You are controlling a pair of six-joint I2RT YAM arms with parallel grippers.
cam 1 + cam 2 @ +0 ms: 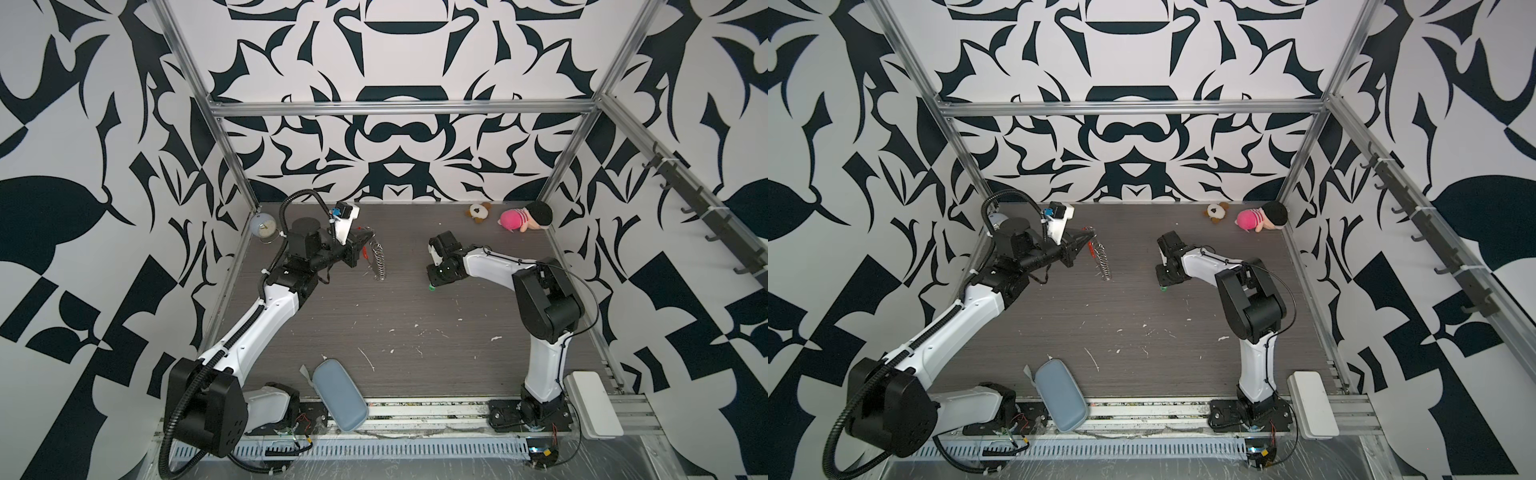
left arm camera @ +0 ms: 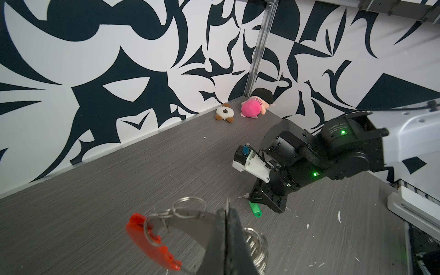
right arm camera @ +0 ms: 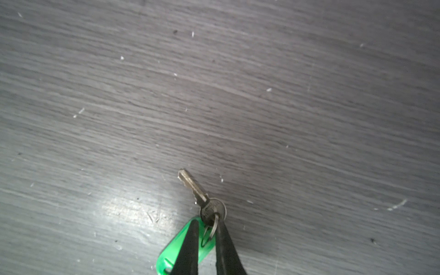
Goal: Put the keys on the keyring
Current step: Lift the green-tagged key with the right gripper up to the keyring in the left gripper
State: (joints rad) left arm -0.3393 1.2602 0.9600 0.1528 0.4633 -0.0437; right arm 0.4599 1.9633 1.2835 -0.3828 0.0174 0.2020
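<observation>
We pinch the keyring (image 2: 152, 238) aloft in the left pincer (image 2: 227, 209). The right pincer (image 3: 207, 226) straddles the keys (image 3: 192, 188); we cannot tell whether it grips them. Threading remains.

I'm seeing keys (image 3: 207, 210), silver key ringed to green tag, lying flat on table (image 3: 214, 95); keyring (image 2: 142, 235), red-barred metal loop with rings, hanging upright, well apart

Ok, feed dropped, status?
Left gripper shut on red-barred metal keyring loop. Right gripper straddles silver key with green plastic tag, on table, grip unclear. Path clear.
</observation>
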